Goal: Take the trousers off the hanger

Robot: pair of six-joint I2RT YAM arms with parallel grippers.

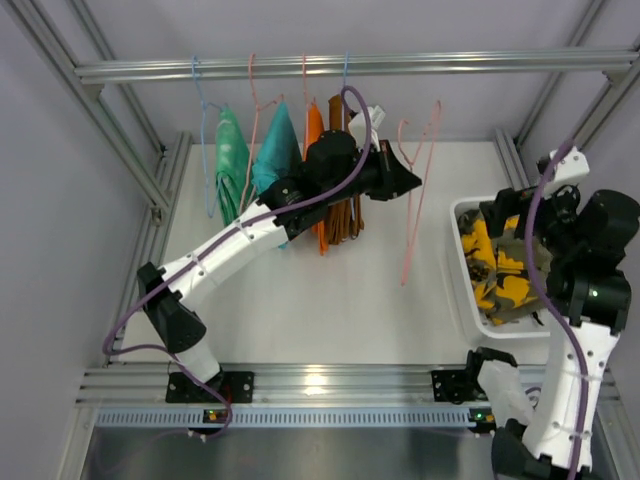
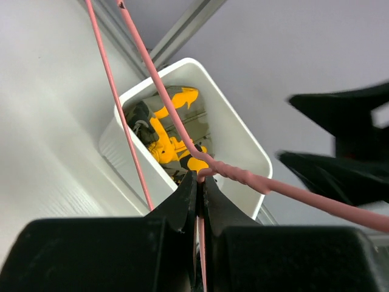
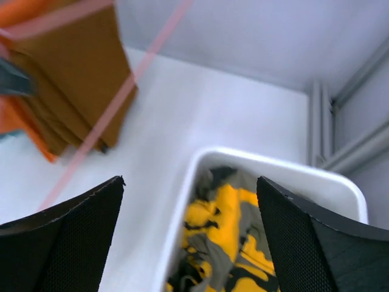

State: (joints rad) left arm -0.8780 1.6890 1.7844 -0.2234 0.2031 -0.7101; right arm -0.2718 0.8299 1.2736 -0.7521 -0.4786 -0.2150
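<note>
From above, we see four pairs hanging lengthwise from the rail (image 1: 350, 66), their long axes dropping toward the bench (image 1: 330, 290). Left to right they are the green trousers (image 1: 230, 165), teal trousers (image 1: 277, 150), orange trousers (image 1: 314, 135) and brown trousers (image 1: 348, 222), side by side. The yellow-and-dark trousers (image 1: 495, 265) lie crumpled in the white bin (image 1: 458, 280) at the right, their bunched length running along the bin from far to near. The left arm stretches diagonally from its base past the hanging pairs, and the left gripper (image 1: 412, 180) points right at the pink hanger (image 1: 420, 200). The right arm folds over the bin, with the right gripper (image 1: 505, 215) above the patterned cloth.

From the left wrist, we find the jaws clenched on the pink hanger at its twisted neck (image 2: 243, 177), the wire pinched between them. Beyond sits the bin with the patterned pair inside.

From the right wrist, we see the jaws spread wide with nothing between them, poised over the bin's rim (image 3: 255, 159) and the yellow-and-dark trousers (image 3: 225, 225). At upper left the brown pair hangs long-side down, the orange pair just behind it. A blurred pink wire slants in front of them.
</note>
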